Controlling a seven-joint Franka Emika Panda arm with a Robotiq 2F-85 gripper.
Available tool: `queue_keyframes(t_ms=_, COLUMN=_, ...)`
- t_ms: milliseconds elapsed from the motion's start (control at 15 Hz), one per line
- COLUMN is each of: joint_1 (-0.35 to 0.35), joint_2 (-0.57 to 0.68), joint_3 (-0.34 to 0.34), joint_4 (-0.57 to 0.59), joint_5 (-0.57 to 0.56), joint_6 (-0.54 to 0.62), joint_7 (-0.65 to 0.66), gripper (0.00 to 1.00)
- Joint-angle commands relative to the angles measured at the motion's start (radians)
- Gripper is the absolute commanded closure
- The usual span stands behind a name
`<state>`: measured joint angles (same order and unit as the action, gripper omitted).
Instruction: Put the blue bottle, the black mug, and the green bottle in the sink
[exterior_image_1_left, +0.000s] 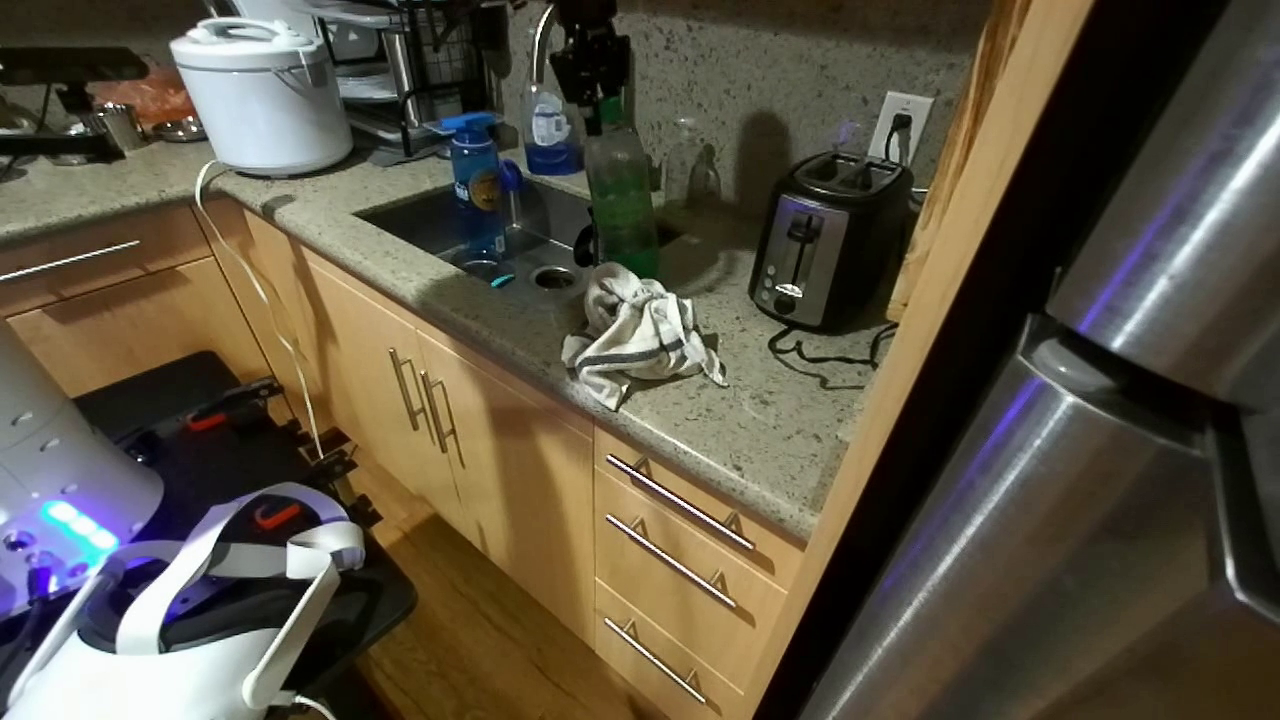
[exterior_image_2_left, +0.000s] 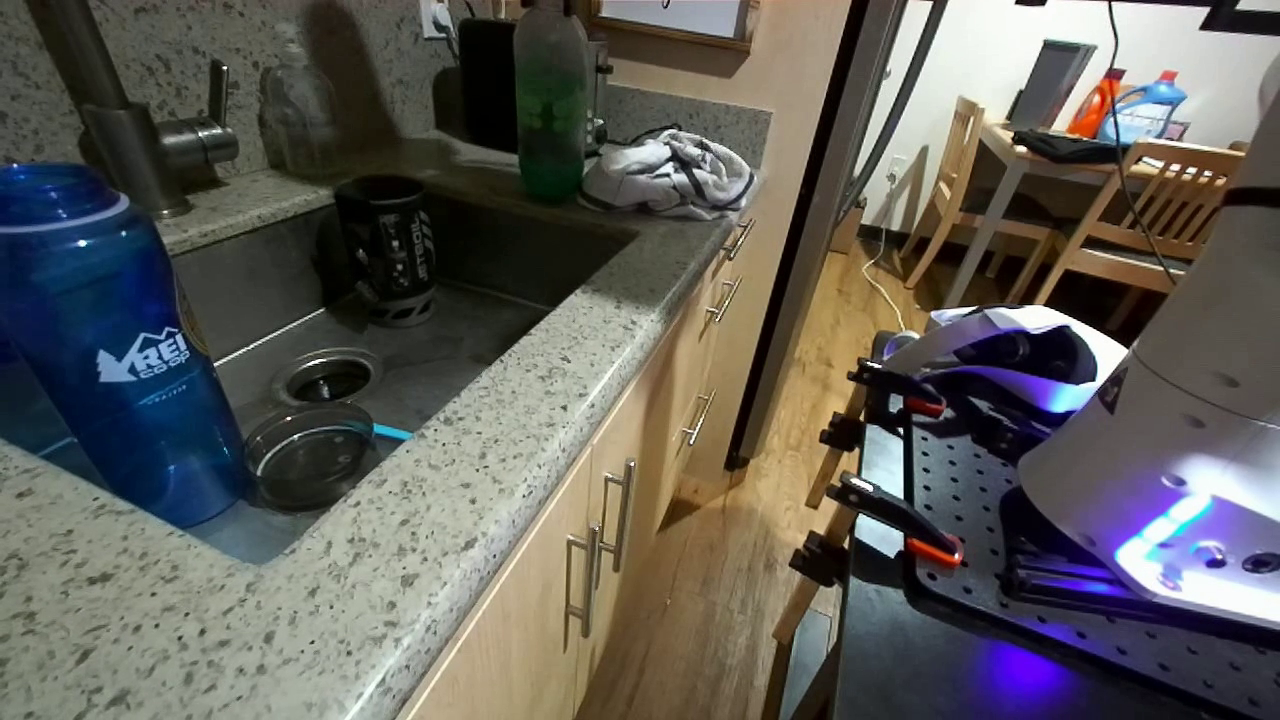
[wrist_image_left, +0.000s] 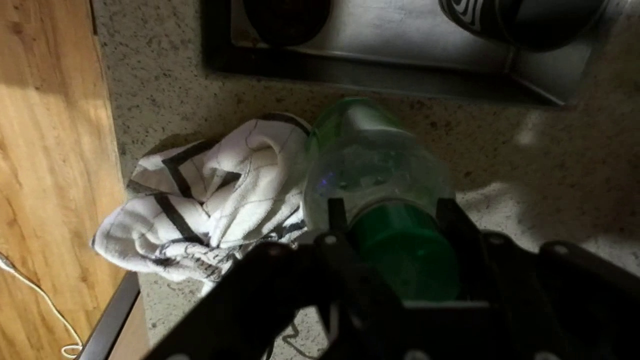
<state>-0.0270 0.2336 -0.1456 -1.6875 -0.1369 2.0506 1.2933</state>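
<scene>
The green bottle (exterior_image_1_left: 620, 215) stands upright on the counter between the sink (exterior_image_2_left: 470, 330) and the towel, also in an exterior view (exterior_image_2_left: 552, 120) and the wrist view (wrist_image_left: 375, 160). My gripper (wrist_image_left: 392, 212) has its fingers on both sides of the green cap, shut on it; it also shows in an exterior view (exterior_image_1_left: 602, 115). I cannot tell if the bottle's base touches the counter. The blue bottle (exterior_image_2_left: 130, 350) stands in the sink, also in an exterior view (exterior_image_1_left: 475, 190). The black mug (exterior_image_2_left: 385, 240) stands in the sink near the drain, partly hidden in an exterior view (exterior_image_1_left: 586, 245).
A crumpled striped towel (exterior_image_1_left: 640, 335) lies against the green bottle's side of the counter. A toaster (exterior_image_1_left: 830, 240) stands behind. The faucet (exterior_image_2_left: 130, 140), a soap bottle (exterior_image_1_left: 550, 130) and a clear dispenser (exterior_image_2_left: 300, 110) line the sink's back. A clear lid (exterior_image_2_left: 310, 455) lies in the sink.
</scene>
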Motion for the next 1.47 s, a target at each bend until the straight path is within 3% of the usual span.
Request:
queue_keyframes(t_ms=0, joint_1=0.019, joint_2=-0.041, joint_3=0.018, joint_4=-0.049, joint_5=-0.048, joint_6=0.014, joint_7=-0.034, gripper=0.77)
queue_keyframes(t_ms=667, joint_1=0.074, joint_2=-0.041, joint_3=0.052, joint_4=-0.064, joint_5=-0.158, joint_6=0.018, joint_7=-0.036, gripper=0.77)
queue_keyframes(t_ms=1400, joint_1=0.092, joint_2=-0.012, joint_3=0.087, joint_4=-0.048, joint_5=-0.149, joint_6=0.015, joint_7=-0.097, gripper=0.77)
